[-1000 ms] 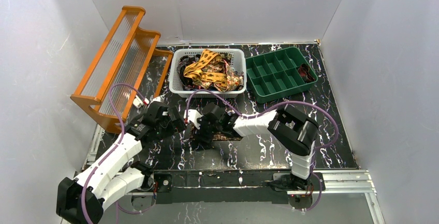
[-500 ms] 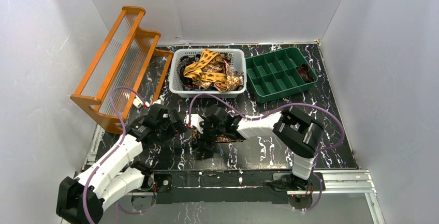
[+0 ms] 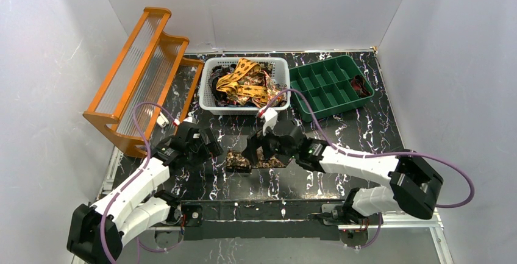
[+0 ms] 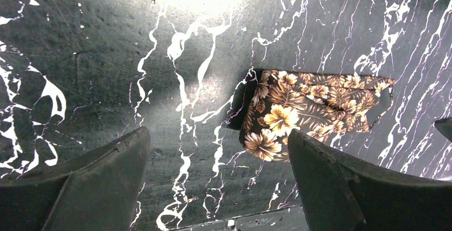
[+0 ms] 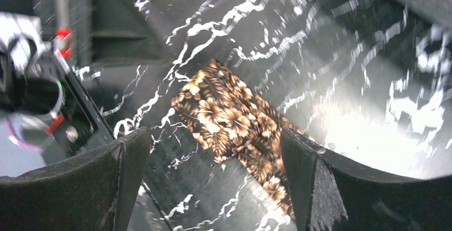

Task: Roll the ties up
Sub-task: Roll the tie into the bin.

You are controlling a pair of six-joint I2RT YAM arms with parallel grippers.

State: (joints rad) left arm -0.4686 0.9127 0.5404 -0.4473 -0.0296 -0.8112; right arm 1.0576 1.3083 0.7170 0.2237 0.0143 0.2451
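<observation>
A dark brown tie with tan flowers lies folded flat on the black marbled table near its front edge. It also shows in the left wrist view and in the right wrist view. My left gripper is open and empty just left of the tie, above the table. My right gripper is open and empty, hovering over the tie's right part. Several more ties, yellow-orange and dark, fill the white basket.
A green compartment tray stands at the back right with a dark tie in one cell. An orange tiered rack stands at the back left. White walls close in three sides.
My right arm has swung out to the right and its gripper has pulled back off the tie's left end. The tie now lies uncovered. The left gripper has hardly moved.
</observation>
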